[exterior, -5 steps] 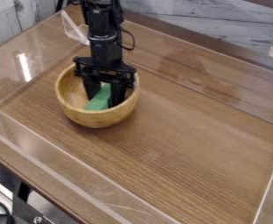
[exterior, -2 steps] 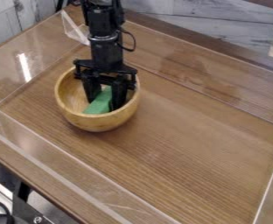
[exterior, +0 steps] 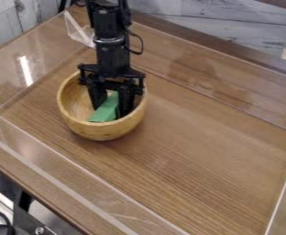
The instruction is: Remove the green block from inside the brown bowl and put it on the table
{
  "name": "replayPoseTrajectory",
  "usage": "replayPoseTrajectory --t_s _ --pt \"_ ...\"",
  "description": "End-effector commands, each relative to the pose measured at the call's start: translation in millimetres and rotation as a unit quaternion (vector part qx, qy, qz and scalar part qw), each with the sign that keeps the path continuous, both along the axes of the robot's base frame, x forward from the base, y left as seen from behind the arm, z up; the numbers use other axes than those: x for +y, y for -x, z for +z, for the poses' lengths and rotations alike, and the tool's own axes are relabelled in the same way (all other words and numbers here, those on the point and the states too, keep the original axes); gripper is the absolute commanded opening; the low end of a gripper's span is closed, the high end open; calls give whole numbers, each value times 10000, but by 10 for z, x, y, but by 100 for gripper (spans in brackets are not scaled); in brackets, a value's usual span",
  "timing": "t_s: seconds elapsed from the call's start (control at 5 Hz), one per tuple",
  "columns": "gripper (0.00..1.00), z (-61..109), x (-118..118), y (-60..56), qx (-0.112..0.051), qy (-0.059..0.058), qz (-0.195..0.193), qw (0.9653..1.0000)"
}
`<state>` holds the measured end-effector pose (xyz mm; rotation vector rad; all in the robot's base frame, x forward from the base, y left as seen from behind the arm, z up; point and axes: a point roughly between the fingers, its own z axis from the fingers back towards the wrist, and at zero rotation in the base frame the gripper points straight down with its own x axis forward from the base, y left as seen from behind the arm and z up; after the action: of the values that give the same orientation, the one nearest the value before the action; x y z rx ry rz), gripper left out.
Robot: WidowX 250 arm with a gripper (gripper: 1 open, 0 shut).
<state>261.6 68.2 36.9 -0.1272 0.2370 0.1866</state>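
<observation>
Camera view shows you the gripper (exterior: pixel 110 99) down inside the brown bowl (exterior: pixel 74 117), apparently clamped on the green block (exterior: pixel 105 112), ready for lifting.

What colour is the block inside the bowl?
Bright green; the block shows in the camera view, between the gripper fingers.

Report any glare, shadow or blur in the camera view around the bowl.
Camera view: pale glare streaks the clear panel at the upper left; the gripper shades the brown bowl interior around the green block; the picture is soft and low-resolution, so finger contact is unclear.
</observation>
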Motion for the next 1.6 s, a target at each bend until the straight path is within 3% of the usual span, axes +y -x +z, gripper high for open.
replayPoseTrajectory --t_s 0.0,1.4 --pt "0 197 -21 -81 -311 -85 12 9995" --pt "0 229 -277 -23 -46 187 -109 9998"
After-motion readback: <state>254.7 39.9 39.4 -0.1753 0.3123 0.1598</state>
